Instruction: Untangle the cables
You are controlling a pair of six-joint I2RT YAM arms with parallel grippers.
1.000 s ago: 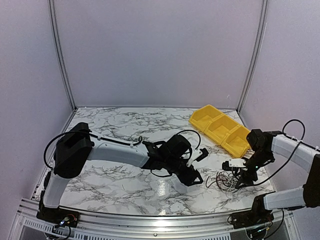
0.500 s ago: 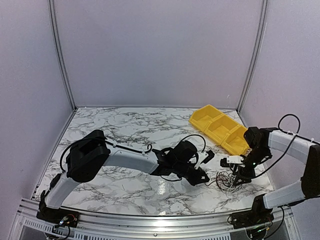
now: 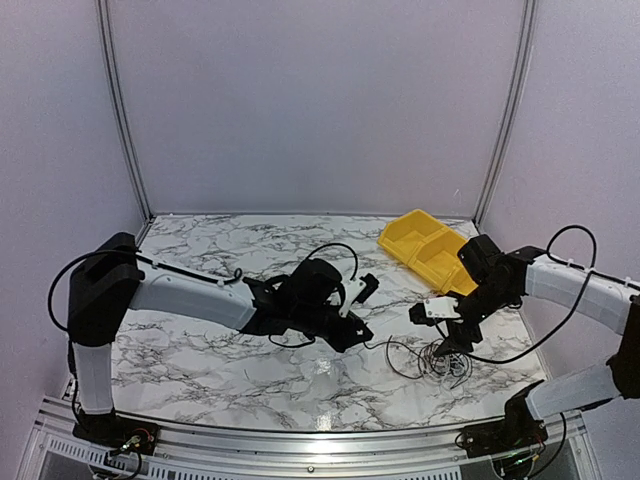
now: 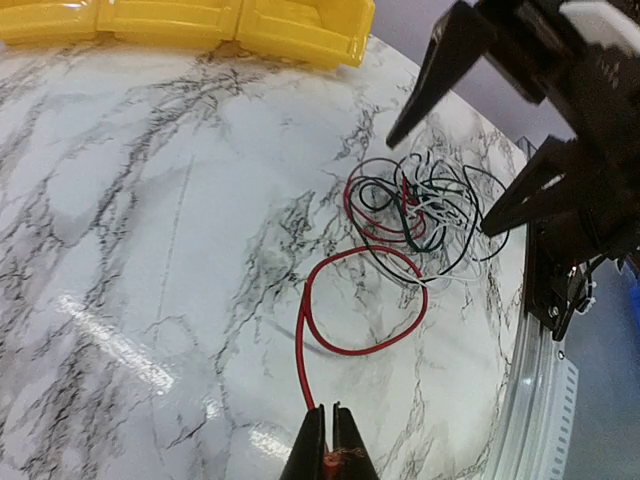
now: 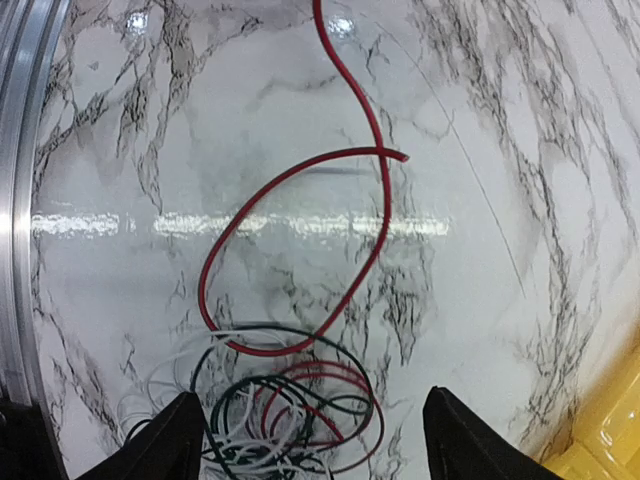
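The cables [image 3: 442,362] lie as a small tangle of thin black, white, red and dark green wires [image 4: 420,212] near the front right of the marble table. One longer red wire [image 4: 303,335] runs out of the tangle in a loop. My left gripper [image 4: 328,412] is shut on that wire's end, low over the table and left of the tangle [image 3: 360,338]. My right gripper [image 5: 312,395] hangs open directly above the tangle [image 5: 285,415], one finger on each side and not touching it. The red wire's loop [image 5: 384,205] lies beyond those fingers.
A yellow three-compartment bin [image 3: 440,258] stands at the back right, close behind the right arm; its edge shows in the wrist views [image 4: 190,22] [image 5: 600,452]. The table's metal front rail [image 4: 545,400] runs just past the tangle.
My left gripper closed on the red wire's end and drew back to the left, pulling a loop out of the tangle. My right gripper shifted left over the tangle, still open.
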